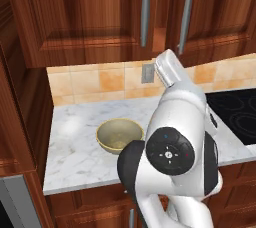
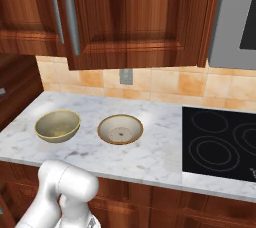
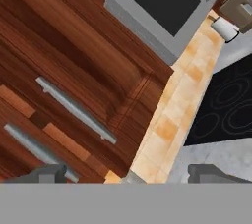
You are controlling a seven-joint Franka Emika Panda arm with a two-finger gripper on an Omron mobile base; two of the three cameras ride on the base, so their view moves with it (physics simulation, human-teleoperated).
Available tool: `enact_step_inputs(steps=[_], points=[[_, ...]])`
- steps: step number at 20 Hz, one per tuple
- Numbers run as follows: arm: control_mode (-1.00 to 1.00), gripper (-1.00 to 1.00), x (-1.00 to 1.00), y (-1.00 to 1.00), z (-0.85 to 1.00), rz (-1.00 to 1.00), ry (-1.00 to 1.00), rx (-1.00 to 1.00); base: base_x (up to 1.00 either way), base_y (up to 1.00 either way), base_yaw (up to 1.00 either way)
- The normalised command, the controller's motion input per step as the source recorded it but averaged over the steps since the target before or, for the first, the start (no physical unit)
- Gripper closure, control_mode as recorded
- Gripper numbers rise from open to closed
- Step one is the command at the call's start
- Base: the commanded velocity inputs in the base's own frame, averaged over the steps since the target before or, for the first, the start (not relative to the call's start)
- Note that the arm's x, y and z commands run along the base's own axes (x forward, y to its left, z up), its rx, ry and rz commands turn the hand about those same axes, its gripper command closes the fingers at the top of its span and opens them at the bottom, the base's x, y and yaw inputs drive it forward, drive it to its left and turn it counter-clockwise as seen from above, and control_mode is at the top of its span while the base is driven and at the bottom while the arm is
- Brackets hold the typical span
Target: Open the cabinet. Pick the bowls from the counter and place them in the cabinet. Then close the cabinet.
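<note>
The cabinet (image 2: 130,17) is a reddish-brown wooden wall unit with two raised-panel doors. Each door carries a long, straight, brushed-silver bar handle (image 2: 71,19). In the left base view the right door (image 1: 220,7) stands slightly ajar; a narrow gap between the doors exposes a lighter wooden interior.

The table (image 2: 155,147) is a white marble slab with grey veining on a reddish-brown base. Behind it runs a backsplash (image 2: 165,84) of tan and orange square tiles with a small grey outlet plate (image 2: 126,76).

Two round ceramic bowls rest on the table, near each other but apart. In the right base view the deep bowl (image 2: 57,125) lies at 9 o'clock from frame centre; it is olive-tan with a tan-yellow rim and a smooth rounded wall. The shallow bowl (image 2: 120,129) sits beside it toward 3 o'clock, with a pale speckled inside and a brown centre ring. The left base view shows the deep bowl at centre.

A flat black stovetop (image 2: 220,144) with thin ring markings occupies the table at 3 o'clock.

The pincer (image 3: 129,174) is spread wide and holds nothing; in the hand view, its two dark fingertips (image 3: 49,174) stand at the bottom edge, far apart, facing the cabinet doors and handles. A grey box with a dark glass panel (image 3: 165,4) sits at 12 o'clock there.
</note>
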Motion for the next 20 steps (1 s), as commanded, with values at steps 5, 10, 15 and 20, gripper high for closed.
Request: enact_step_inputs(steps=[5, 10, 15, 20], points=[[-1.00, -1.00, 0.12, -0.26, -0.20, 0.02, -0.12, 0.27, 0.00, 0.00, 0.00], [-1.00, -1.00, 0.36, -0.05, -0.10, 0.10, -0.03, 0.18, 0.00, 0.00, 0.00], [-1.00, -1.00, 0.61, 0.00, -0.08, 0.13, 0.00, 0.05, 0.00, 0.00, 0.00], [-1.00, -1.00, 0.68, 0.00, -0.08, 0.16, 0.00, 0.05, 0.00, 0.00, 0.00]])
